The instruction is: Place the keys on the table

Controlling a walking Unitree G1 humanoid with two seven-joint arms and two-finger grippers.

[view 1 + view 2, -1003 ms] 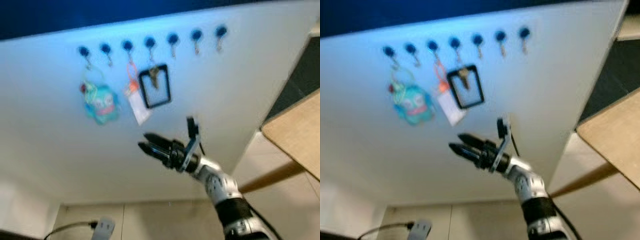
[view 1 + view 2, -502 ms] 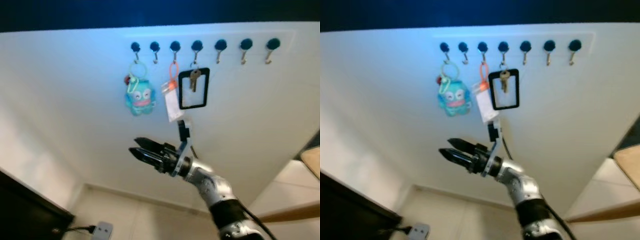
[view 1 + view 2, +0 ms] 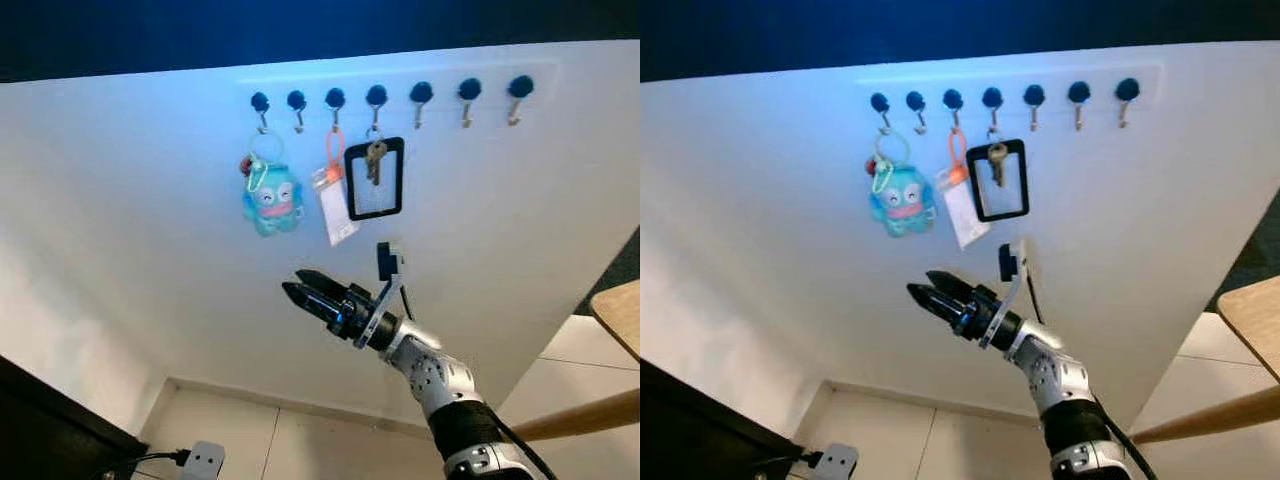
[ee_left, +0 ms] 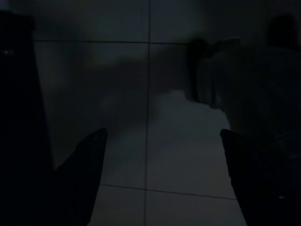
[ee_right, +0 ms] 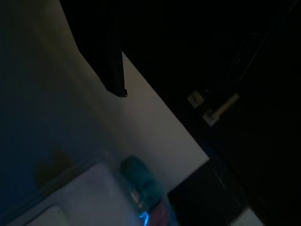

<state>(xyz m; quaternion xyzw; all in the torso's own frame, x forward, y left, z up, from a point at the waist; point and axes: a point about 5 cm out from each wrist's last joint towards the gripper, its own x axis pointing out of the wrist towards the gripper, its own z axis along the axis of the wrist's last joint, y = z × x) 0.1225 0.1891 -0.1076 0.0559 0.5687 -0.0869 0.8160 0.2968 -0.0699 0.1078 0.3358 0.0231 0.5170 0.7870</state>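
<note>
You are facing a white wall with a row of hooks (image 3: 376,96), and you are in the reaching step, before any grasp. Going from the left: a teal plush keychain (image 3: 271,200) is hanging from the first hook, then an orange-looped tag (image 3: 334,200), then the keys (image 3: 374,160), dangling in front of a black card holder (image 3: 374,179). Your right gripper (image 3: 298,285) is pointing up toward the wall below these, well short of them, its fingers nearly together and holding nothing. Far to the right, the desk (image 3: 618,313) edge is showing. Your left gripper (image 4: 160,155) is hanging idle over the dim floor tiles, fingers spread. Next, you will probably need to raise the right gripper to the keys, open wider, and lift them off the hook.
</note>
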